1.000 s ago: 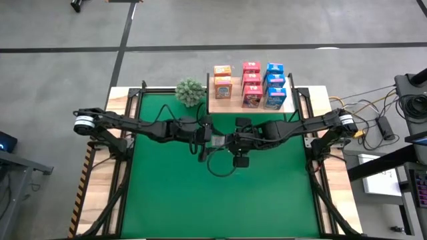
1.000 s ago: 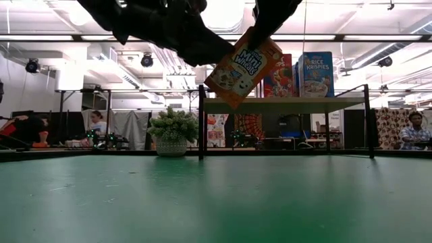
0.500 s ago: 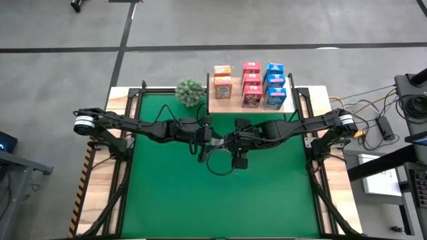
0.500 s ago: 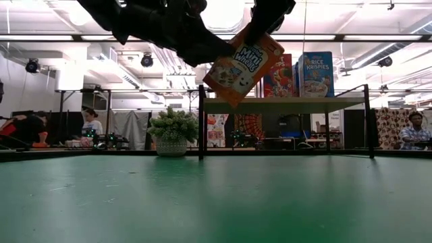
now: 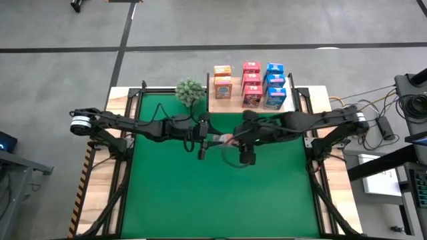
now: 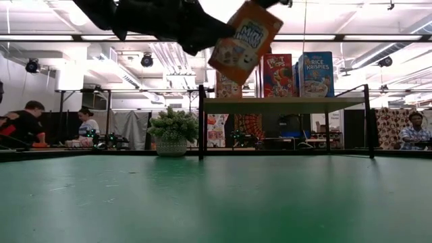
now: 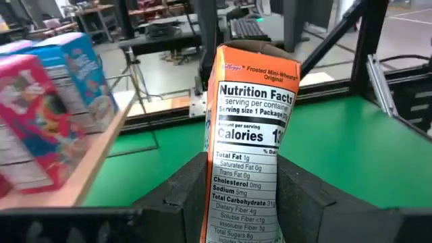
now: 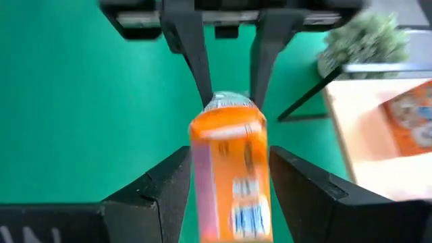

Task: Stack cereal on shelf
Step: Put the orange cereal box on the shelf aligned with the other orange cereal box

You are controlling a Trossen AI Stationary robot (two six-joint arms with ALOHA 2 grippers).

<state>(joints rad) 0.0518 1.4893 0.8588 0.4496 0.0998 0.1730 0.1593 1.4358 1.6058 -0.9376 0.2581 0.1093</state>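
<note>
One orange cereal box [image 6: 245,40] hangs tilted high above the green table, between my two grippers over the table's middle [image 5: 225,139]. My left gripper [image 5: 208,139] reaches in from the left and my right gripper [image 5: 235,139] from the right, and the left one is shut on this box while the right one is letting go. The wooden shelf [image 5: 233,103] stands at the far edge. On it stand two orange boxes [image 5: 222,80], three red ones [image 5: 251,83] and three blue ones [image 5: 274,83]. My left gripper pinches the orange box [image 7: 248,135] between its two fingers [image 7: 185,196], level, from the table's left. The narrow nutrition panel [image 7: 253,101] faces the wrist camera. The box is lifted clear and tilted. My right gripper is letting go of the same box [image 8: 229,169] at the end opposite the left gripper, coming from the right. In the low view its fingers meet the box's upper corner [image 6: 266,12]. The box hangs slanted below it, clear of the table.
A small green plant [image 5: 190,91] stands at the shelf's left end. The shelf's black side supports [image 6: 200,121] rise from the far edge. A black cable loops above the felt [image 5: 230,160] by the grippers. People sit in the room behind the table.
The orange box has risen higher above the table and stayed tilted. My right arm has swung its forearm toward the far edge, its gripper moving up and slightly right. My left gripper has risen with the box.
</note>
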